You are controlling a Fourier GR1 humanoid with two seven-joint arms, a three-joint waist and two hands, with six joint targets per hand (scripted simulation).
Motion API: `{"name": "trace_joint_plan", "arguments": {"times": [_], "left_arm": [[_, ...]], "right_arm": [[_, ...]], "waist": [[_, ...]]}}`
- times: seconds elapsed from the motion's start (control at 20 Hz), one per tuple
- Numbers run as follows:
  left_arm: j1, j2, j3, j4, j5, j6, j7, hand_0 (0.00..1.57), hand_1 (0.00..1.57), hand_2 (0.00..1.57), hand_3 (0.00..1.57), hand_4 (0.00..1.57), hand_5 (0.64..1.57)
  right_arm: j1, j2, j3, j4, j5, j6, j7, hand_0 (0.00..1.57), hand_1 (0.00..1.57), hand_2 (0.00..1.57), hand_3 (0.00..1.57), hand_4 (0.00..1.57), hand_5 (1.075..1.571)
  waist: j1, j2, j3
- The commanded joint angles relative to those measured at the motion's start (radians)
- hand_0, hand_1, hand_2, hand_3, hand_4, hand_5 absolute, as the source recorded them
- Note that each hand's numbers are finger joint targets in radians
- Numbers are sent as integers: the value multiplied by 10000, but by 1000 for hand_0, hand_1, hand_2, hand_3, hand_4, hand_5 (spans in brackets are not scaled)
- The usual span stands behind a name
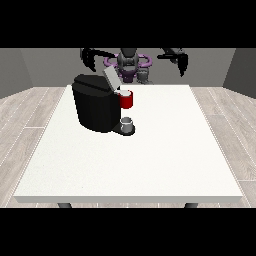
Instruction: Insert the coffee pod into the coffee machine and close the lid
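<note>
A black coffee machine (95,107) stands on the white table (150,160), left of centre. Its grey lid (111,77) is tilted up and open above the red brewing head (127,99). A small grey cup-shaped thing (127,123), a cup to catch the coffee, sits on the machine's drip base below the red head. The hand at the view's left (89,56) hangs raised above and behind the machine, with its fingers curled downward and nothing in them. The hand at the view's right (182,62) is raised beyond the table's far right, fingers pointing down, holding nothing.
The robot's torso (129,62) stands behind the table's far edge. Grey wooden floor surrounds the table. White tabletop stretches from the machine toward the camera and to the right.
</note>
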State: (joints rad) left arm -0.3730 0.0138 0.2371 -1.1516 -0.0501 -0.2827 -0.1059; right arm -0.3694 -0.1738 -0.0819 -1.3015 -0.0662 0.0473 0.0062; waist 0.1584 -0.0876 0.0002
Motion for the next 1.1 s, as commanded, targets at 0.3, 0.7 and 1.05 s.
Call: {"name": "trace_joint_plan", "arguments": {"times": [0.3,0.7,1.05], "left_arm": [[960,569,-263,-1588,386,24,182,0,0,0,0,0,1571],[1487,193,-742,-2632,235,842,431,0,0,0,0,0,1571],[1273,815,-491,-2444,755,550,630,0,0,0,0,0,1571]], "right_arm": [[-1274,-235,-402,1381,-13,391,-674,0,0,0,0,0,1571],[-1818,179,197,1987,825,-31,-487,0,0,0,0,0,1571],[-2364,410,222,2318,849,61,-607,0,0,0,0,0,1571]], "waist": [[-239,1122,-1],[-206,1011,-1],[-475,1272,-2]]}}
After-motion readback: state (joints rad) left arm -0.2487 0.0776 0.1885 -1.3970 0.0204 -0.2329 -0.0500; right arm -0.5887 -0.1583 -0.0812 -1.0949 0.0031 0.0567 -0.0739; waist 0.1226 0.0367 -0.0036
